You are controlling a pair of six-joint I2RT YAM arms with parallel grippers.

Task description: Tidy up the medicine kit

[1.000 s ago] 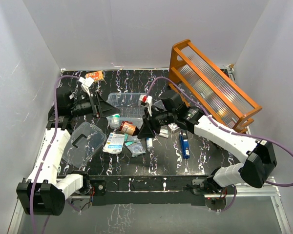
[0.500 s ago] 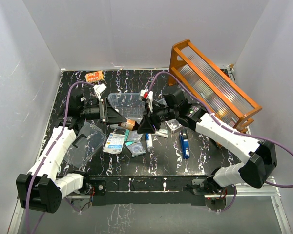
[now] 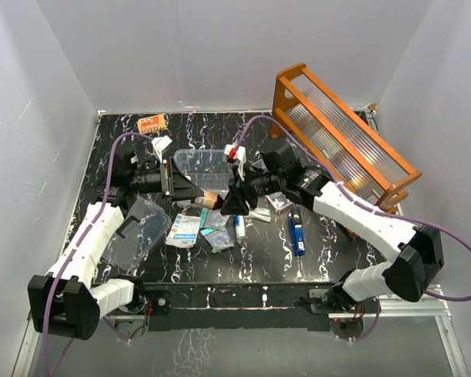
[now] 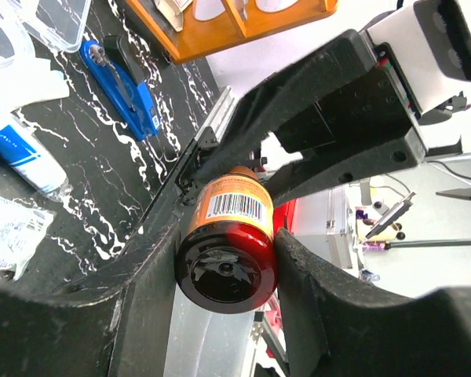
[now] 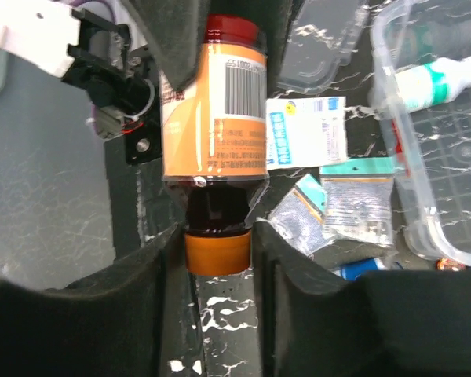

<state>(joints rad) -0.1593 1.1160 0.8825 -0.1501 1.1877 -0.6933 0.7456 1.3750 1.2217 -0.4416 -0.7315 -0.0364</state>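
Note:
A brown medicine bottle [image 3: 208,201] with an orange label and orange cap hangs above the table between both grippers. My left gripper [image 3: 196,195] is shut on its dark base [image 4: 226,265]. My right gripper [image 3: 224,203] is opening around its orange cap [image 5: 217,251], with the bottle body [image 5: 213,118] pointing away from it. The medicine kit's clear box [image 3: 198,166] stands open just behind the bottle and shows at the right of the right wrist view [image 5: 436,169], with a white tube inside. Its clear lid [image 3: 137,228] with a dark handle lies flat at the left.
Sachets [image 3: 186,230], small packets [image 5: 353,208] and a tube [image 3: 239,228] lie under the bottle. A blue item [image 3: 297,232] lies to the right. The orange wooden rack [image 3: 341,133] leans at the back right. An orange blister pack [image 3: 151,122] lies at the back left.
My left gripper has swung right from near the box's left side and closed on the bottle's base. My right gripper, holding the cap end, lifted slightly. Little has moved in the last half second.

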